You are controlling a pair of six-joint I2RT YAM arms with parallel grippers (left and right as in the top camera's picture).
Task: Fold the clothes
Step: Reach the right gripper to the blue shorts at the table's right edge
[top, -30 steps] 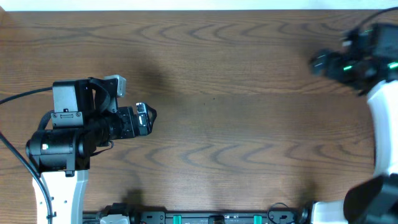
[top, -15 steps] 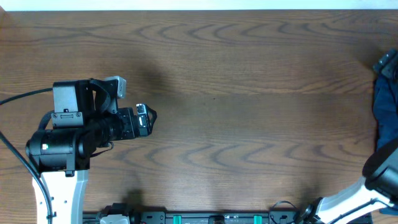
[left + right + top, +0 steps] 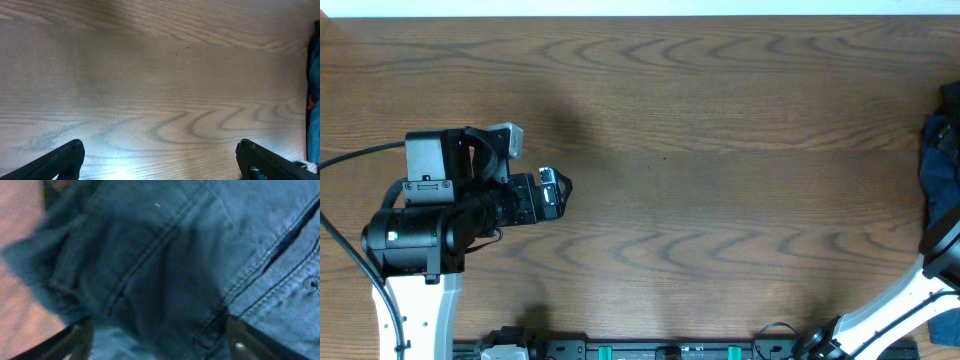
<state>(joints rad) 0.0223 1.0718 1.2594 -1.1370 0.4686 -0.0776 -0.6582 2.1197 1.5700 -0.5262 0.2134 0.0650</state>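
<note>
overhead: the clothes (image 3: 940,170) lie bunched at the far right edge of the table (image 3: 720,120), partly out of frame, and the right arm (image 3: 905,300) reaches that way. the left tool (image 3: 558,190) hovers over bare wood, well apart from them.

left wrist: its fingers (image 3: 65,160) stand wide with nothing between. a sliver of blue fabric (image 3: 314,75) shows at the right edge, too little to identify.

right wrist: the right tool (image 3: 157,342) stands fairly wide astride a rumpled fold of the dark cloth, not visibly pinching it. the garment looks soft, light and floppy, so it should sag wherever it is unsupported. a stitched seam (image 3: 150,255) looks the firmest place to take hold.
</note>
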